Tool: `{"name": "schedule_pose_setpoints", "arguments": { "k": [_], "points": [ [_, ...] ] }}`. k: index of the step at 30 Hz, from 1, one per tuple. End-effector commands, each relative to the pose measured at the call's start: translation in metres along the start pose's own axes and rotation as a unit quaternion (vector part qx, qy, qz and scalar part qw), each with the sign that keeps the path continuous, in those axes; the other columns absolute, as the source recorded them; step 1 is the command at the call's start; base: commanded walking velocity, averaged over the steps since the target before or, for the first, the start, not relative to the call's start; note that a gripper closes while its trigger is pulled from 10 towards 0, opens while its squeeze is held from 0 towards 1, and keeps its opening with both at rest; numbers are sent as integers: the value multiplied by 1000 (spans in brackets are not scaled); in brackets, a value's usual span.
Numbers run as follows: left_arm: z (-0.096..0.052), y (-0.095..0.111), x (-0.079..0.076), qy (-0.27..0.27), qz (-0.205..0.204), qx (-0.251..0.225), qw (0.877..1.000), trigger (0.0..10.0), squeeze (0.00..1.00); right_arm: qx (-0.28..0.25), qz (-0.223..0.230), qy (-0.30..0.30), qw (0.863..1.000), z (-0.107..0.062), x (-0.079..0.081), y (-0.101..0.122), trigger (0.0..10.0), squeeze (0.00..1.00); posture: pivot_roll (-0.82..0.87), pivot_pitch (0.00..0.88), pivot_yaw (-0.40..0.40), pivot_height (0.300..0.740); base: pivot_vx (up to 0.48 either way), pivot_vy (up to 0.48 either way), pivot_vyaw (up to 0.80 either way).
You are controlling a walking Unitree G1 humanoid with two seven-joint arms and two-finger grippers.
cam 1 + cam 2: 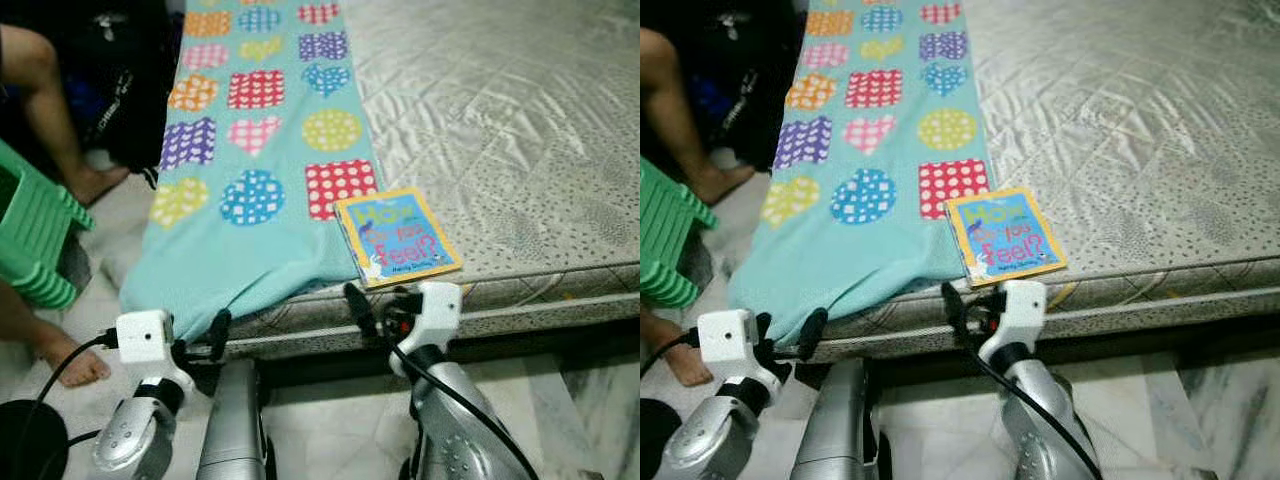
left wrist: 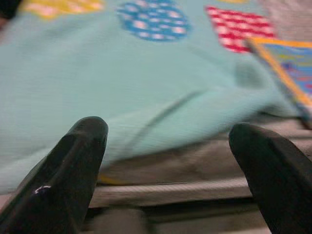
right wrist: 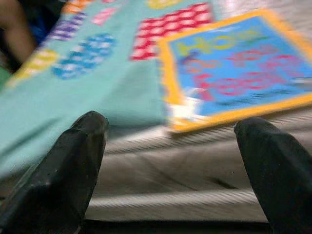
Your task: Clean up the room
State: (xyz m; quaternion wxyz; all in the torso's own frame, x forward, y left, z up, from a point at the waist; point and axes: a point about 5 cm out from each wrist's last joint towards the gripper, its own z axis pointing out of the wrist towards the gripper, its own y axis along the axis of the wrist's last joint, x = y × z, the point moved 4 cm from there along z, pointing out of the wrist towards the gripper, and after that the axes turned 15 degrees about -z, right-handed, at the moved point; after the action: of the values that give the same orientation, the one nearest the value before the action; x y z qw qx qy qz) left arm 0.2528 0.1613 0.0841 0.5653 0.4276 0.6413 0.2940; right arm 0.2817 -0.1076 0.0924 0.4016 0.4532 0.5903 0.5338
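We hold the right gripper [image 1: 372, 312] and left gripper [image 1: 203, 338], jaws released, the right one below the yellow-bordered blue picture book [image 1: 397, 237]; next: reach up, grasp it.

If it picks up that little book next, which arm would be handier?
Probably the right. The right gripper sits open just below the mattress edge, directly in front of the book. The left gripper is open too, but faces the teal blanket further left.

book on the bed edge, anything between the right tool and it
Nothing visible. The right tool is open, just below the mattress edge, with the book straight ahead of its fingers. The blanket lies beside the book, not across the path.
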Motion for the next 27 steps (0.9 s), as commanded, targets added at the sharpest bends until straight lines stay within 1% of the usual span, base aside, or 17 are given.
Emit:
{"name": "schedule_pose_setpoints", "arguments": {
  "k": [1,3,7,14,24,27],
  "points": [
    [-5,0,8,10,3,1,1000,10000,0,-8,5,5,1000,-3,4,2,10000,0,-82,162,43,521,0,0,0],
    [-4,0,7,6,2,-1,1000,10000,0,-3,5,0,1000,-5,0,-1,10000,0,-81,161,42,521,0,0,0],
    [-3,1,6,3,1,-3,1000,10000,0,-4,2,2,1000,-6,1,-2,10000,0,-82,161,43,521,124,0,0],
    [-2,1,5,-3,2,-4,1000,10000,0,-7,-7,6,1000,-6,3,-2,10000,0,-83,160,44,521,312,0,0],
    [-4,-1,6,-1,1,-1,1000,10000,0,-7,-9,7,1000,-6,4,-3,10000,0,-81,163,45,521,404,0,0],
    [-3,-3,8,9,5,4,1000,10000,0,-5,-10,7,1000,-6,3,-5,10000,0,-80,162,45,521,86,0,0]
  ]
}}
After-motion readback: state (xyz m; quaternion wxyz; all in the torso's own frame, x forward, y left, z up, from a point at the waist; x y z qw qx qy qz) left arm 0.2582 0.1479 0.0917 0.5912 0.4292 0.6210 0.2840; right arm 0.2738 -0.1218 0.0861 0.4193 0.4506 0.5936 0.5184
